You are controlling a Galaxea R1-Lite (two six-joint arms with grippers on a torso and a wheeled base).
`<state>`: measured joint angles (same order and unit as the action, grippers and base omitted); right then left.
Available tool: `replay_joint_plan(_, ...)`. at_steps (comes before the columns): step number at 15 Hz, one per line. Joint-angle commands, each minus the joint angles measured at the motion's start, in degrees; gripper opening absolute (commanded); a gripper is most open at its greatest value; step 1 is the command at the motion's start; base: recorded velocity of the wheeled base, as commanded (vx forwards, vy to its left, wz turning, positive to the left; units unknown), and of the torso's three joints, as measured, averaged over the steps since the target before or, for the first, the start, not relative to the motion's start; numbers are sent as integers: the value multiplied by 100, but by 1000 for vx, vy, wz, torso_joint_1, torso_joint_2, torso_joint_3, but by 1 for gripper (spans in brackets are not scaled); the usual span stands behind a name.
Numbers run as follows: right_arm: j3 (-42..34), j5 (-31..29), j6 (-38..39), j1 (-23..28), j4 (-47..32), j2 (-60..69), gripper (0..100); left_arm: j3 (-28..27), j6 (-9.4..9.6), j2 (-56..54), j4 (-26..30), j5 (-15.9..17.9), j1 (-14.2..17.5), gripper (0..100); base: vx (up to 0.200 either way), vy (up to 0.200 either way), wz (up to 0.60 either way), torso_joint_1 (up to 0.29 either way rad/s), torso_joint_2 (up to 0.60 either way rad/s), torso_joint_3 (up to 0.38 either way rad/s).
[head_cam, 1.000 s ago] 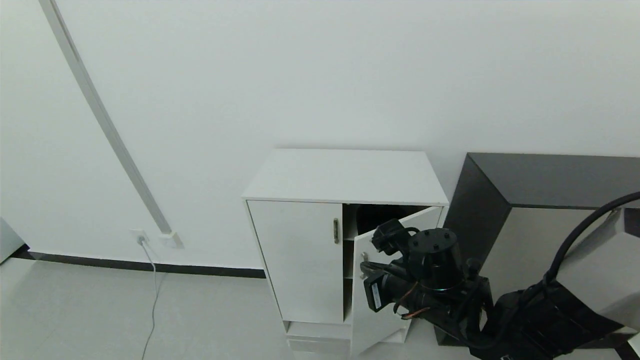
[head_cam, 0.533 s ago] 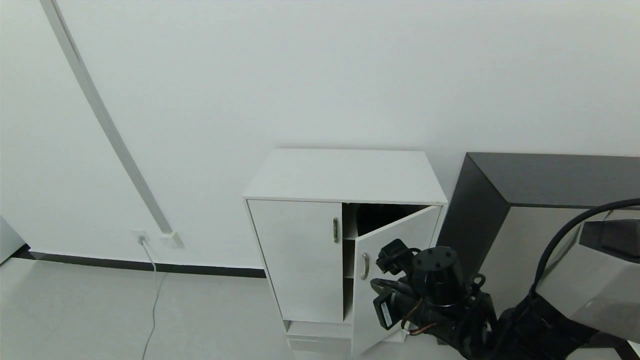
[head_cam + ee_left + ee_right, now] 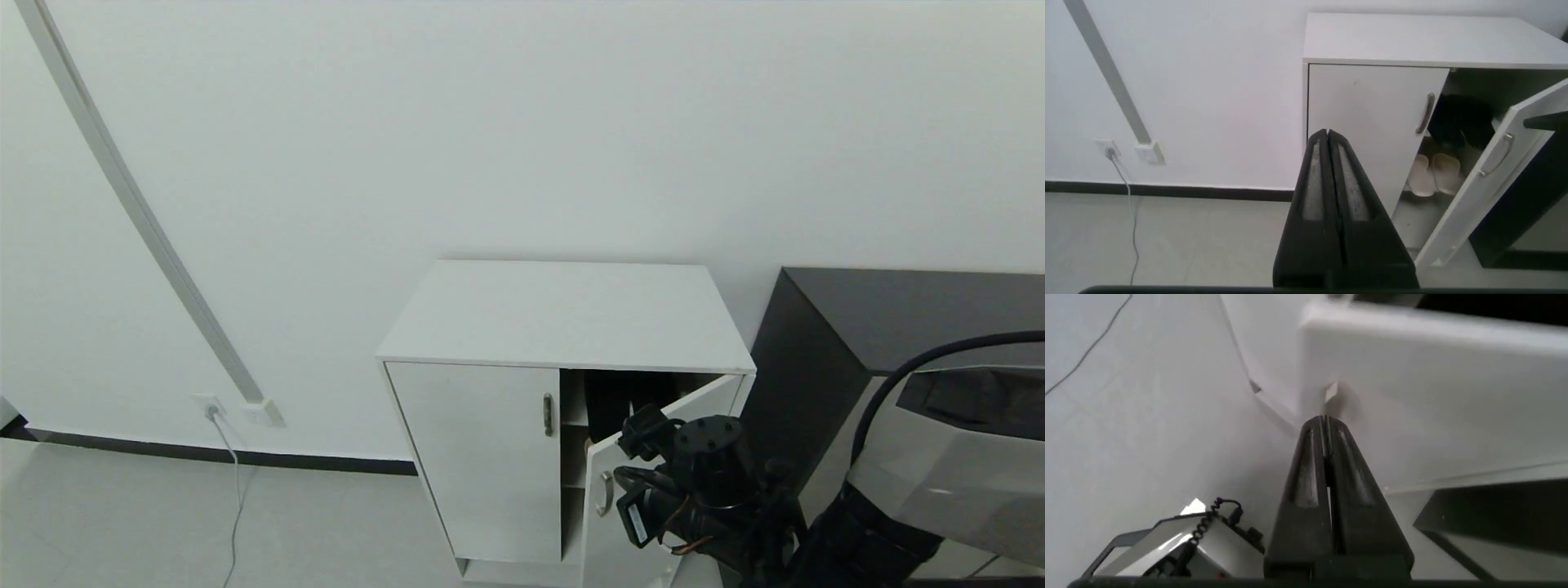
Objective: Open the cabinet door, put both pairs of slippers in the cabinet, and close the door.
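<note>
The white cabinet (image 3: 563, 314) stands against the wall, its left door (image 3: 482, 457) closed and its right door (image 3: 710, 402) ajar. Inside, a white pair of slippers (image 3: 1433, 173) lies on a shelf, with a dark pair (image 3: 1463, 122) above it. My right gripper (image 3: 624, 475) is shut and sits at the outer face of the right door, just beside its handle (image 3: 602, 494). In the right wrist view its tips (image 3: 1327, 420) press close to the white door panel (image 3: 1437, 392). My left gripper (image 3: 1328, 135) is shut on nothing, held well back from the cabinet.
A black cabinet (image 3: 898, 302) stands close on the right of the white one. A wall socket with a hanging cable (image 3: 211, 406) and a slanted conduit (image 3: 122, 188) are on the left wall. Open floor (image 3: 204, 523) lies to the left.
The head camera has shifted, so the cabinet sits lower and larger. My right gripper dropped lower along the right door's outer face, uncovering the handle. The door stays ajar.
</note>
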<state>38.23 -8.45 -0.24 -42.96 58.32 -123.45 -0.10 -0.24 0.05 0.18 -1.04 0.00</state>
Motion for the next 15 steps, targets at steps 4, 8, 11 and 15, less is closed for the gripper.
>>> replay_joint_plan(4, 325, -25, 7, 33, -5, -197, 0, 1, -2, 4, -1, 7, 0, 0, 0, 0, 0, 0, 0, 0)
replay_joint_plan(8, 853, -34, 33, 235, 4, -575, 0, 1, -2, -5, -1, 7, 0, 0, 0, 0, 0, 0, 0, 0)
replay_joint_plan(11, 1222, -34, 24, 402, -5, -750, 0, 1, 7, 4, -1, 7, 0, 0, 0, 0, 0, 0, 0, 0)
replay_joint_plan(15, 1951, -43, 7, 640, -31, -1084, 0, 1, 7, -5, -1, 7, 0, 0, 0, 0, 0, 0, 0, 0)
